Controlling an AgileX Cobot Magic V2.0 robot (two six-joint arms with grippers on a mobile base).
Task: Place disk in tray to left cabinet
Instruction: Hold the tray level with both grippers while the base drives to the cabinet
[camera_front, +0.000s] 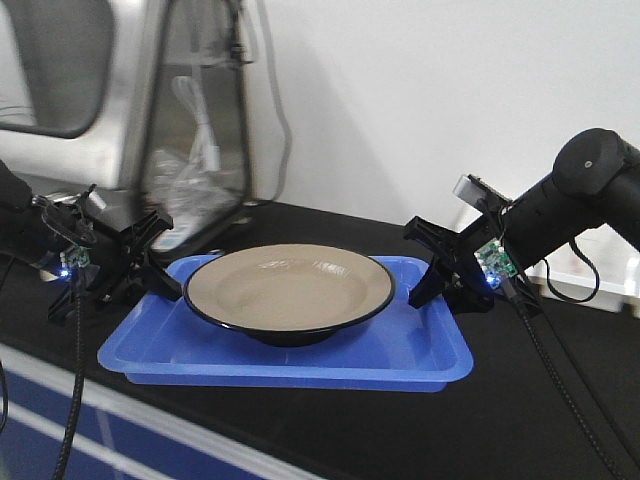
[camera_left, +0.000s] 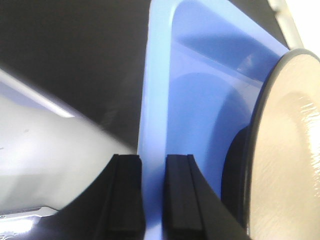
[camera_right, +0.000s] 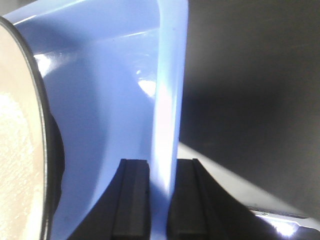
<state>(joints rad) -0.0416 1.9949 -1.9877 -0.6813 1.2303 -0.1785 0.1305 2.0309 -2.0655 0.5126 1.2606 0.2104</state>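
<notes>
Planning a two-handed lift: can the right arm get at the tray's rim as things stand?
Likely yes: the right gripper straddles the tray's rim, a pad on each side; the disk sits clear of it.

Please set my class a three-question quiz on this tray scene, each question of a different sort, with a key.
1. True or false: the disk lies outside the tray.
2. What colour is the disk's rim? A black, B blue, C white.
3. Fill in: the left gripper and the right gripper each clamp the tray's ____.

Key: 1 false; 2 A; 3 rim.
</notes>
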